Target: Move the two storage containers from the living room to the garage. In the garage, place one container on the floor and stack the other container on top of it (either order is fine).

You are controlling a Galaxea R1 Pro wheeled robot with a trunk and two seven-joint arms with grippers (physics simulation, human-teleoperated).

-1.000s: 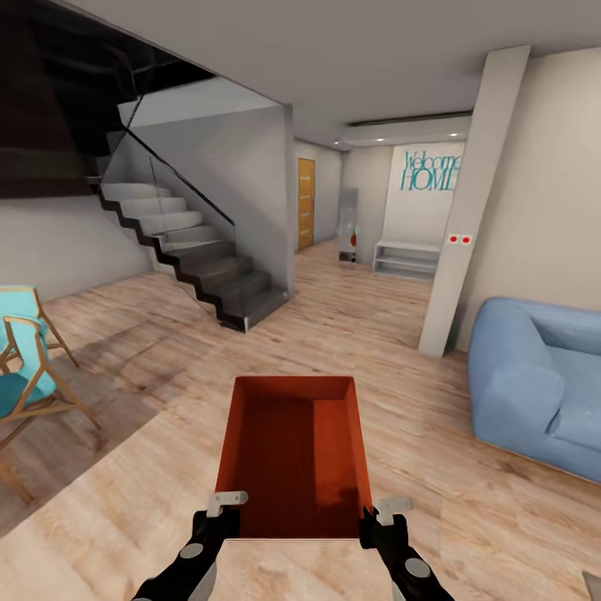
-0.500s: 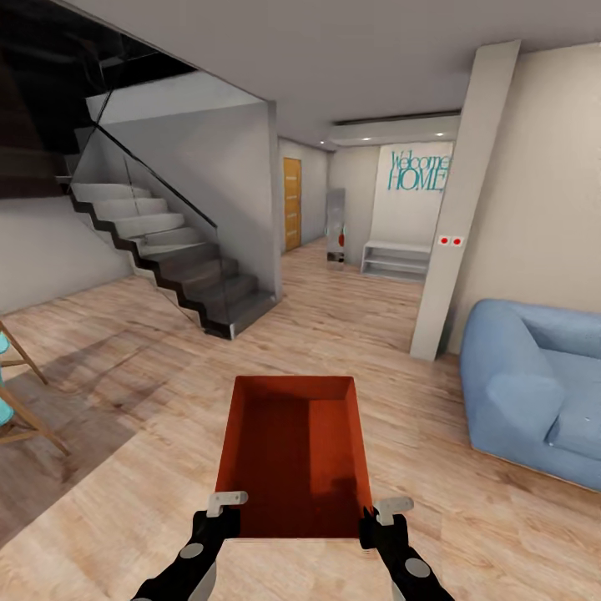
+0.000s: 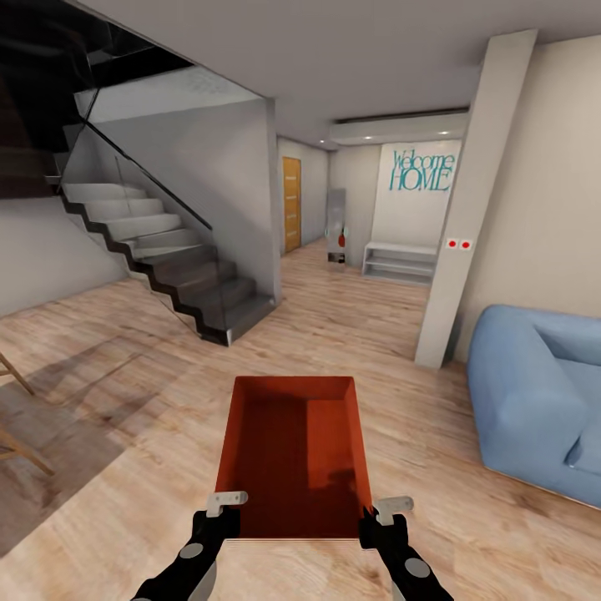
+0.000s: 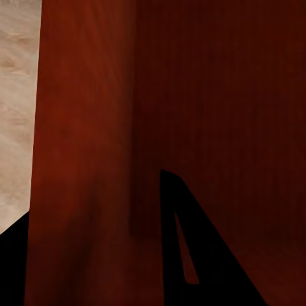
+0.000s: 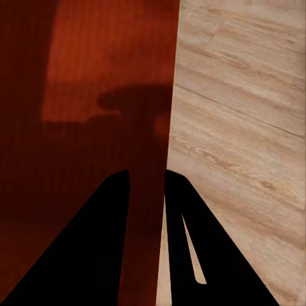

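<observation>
View has swung since 0.5 s ago; container [image 3: 294,455] unchanged relative to both arms, held level above the wood plank floor [image 3: 108,467]. Left gripper [image 3: 219,517] and right gripper [image 3: 380,522] each clenched on a near-corner side wall. Staircase [image 3: 175,267] ahead-left, blue sofa [image 3: 534,392] right.
</observation>
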